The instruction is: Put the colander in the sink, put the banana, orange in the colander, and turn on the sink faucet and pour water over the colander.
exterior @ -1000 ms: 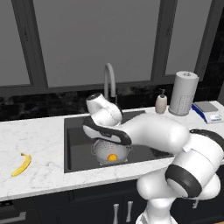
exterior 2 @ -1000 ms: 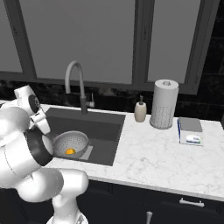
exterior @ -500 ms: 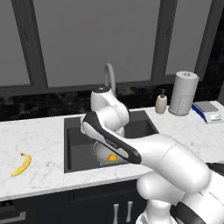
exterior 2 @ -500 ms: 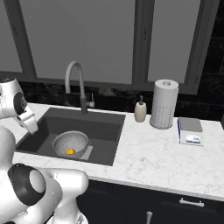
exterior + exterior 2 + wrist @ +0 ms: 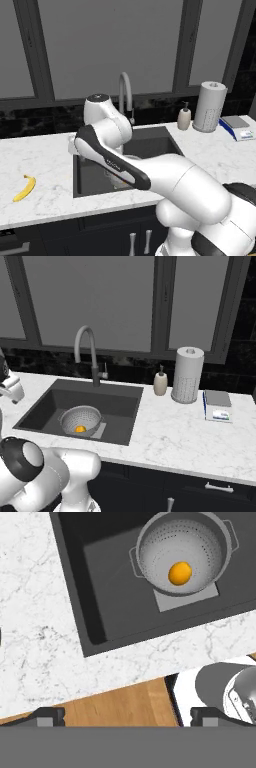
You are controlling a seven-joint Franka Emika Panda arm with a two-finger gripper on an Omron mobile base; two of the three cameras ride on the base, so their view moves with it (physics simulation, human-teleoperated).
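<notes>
With the orange [image 5: 180,573] now lying in the colander [image 5: 181,553] in the sink [image 5: 45,406], swings left, hand [image 5: 128,716] released and empty, towards the banana [image 5: 25,188] waiting on the table [image 5: 45,170].

White arm swung far left, elbow raised, end effector [image 5: 125,716] pointing down, fingers spread wide
</notes>
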